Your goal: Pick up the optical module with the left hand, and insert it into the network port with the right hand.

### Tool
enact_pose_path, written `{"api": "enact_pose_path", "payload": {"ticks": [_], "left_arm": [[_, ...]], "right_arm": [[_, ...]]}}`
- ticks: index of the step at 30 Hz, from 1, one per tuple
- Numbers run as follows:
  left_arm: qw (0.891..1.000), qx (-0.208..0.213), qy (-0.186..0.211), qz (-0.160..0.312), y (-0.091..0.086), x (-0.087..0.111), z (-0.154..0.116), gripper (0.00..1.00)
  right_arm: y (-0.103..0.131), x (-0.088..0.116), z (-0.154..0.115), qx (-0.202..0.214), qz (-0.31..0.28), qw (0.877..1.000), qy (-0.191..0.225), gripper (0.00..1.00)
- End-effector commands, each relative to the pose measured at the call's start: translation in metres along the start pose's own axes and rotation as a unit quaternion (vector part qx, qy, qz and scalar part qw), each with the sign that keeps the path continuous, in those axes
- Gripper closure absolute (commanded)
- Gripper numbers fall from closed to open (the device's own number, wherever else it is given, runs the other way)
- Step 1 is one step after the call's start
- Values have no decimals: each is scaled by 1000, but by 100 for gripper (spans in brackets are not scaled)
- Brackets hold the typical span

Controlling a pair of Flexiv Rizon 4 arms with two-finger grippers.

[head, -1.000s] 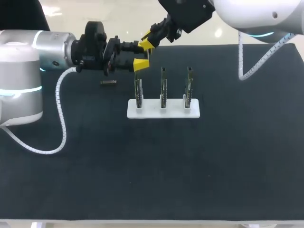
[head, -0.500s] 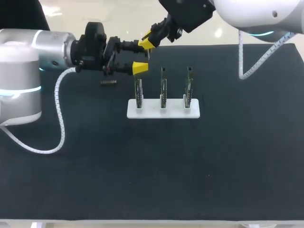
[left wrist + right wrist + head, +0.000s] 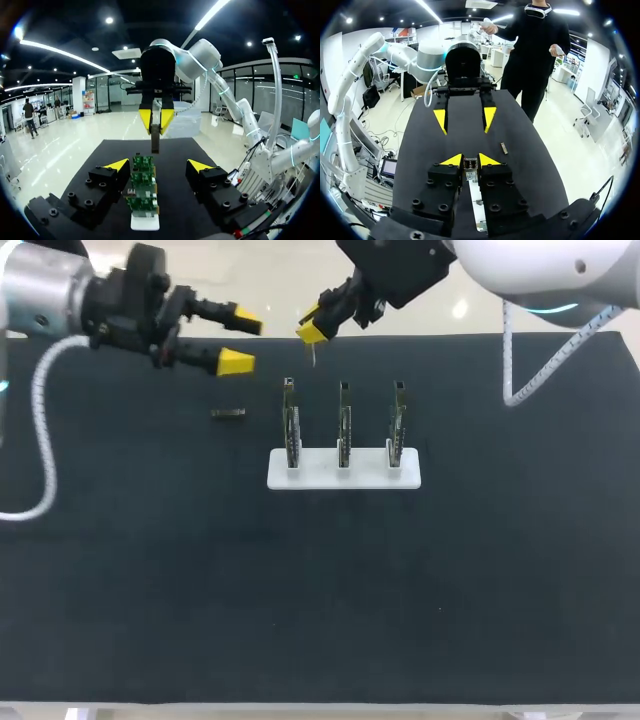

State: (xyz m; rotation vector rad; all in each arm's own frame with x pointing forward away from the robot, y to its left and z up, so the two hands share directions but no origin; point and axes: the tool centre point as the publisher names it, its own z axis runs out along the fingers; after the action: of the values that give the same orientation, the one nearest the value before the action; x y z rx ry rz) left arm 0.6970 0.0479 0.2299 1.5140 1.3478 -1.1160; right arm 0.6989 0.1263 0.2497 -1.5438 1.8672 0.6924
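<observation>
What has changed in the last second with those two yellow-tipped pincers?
The left pincer has drawn back to its own side, away from the right pincer, and stands open and empty. The right pincer has stayed put, shut on the optical module. The three circuit boards, their white stand and the small dark part lie unchanged.

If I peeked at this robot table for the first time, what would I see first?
Probably the right gripper with bright yellow tips, pinching a small thin metal optical module in the air just above three upright green circuit boards in a white holder mid-table. Next, the left gripper, open and empty, off to its side above the black table, with a small dark piece lying flat nearby.
</observation>
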Motion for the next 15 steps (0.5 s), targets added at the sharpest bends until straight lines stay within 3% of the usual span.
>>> {"api": "enact_pose_path", "payload": {"ticks": [1, 10, 15], "left_arm": [[998, 6, 64, -1, -4, -5, -31, 0], [993, -9, 121, 16, 6, 2, -61, 0], [987, -24, 156, 3, 17, 9, -70, 0]], "right_arm": [[-1, 1, 1, 0, -1, 1000, -1, 100], [-2, 1, 3, -1, -3, 1000, -3, 100], [-1, 1, 4, -1, -4, 1000, -5, 100]]}}
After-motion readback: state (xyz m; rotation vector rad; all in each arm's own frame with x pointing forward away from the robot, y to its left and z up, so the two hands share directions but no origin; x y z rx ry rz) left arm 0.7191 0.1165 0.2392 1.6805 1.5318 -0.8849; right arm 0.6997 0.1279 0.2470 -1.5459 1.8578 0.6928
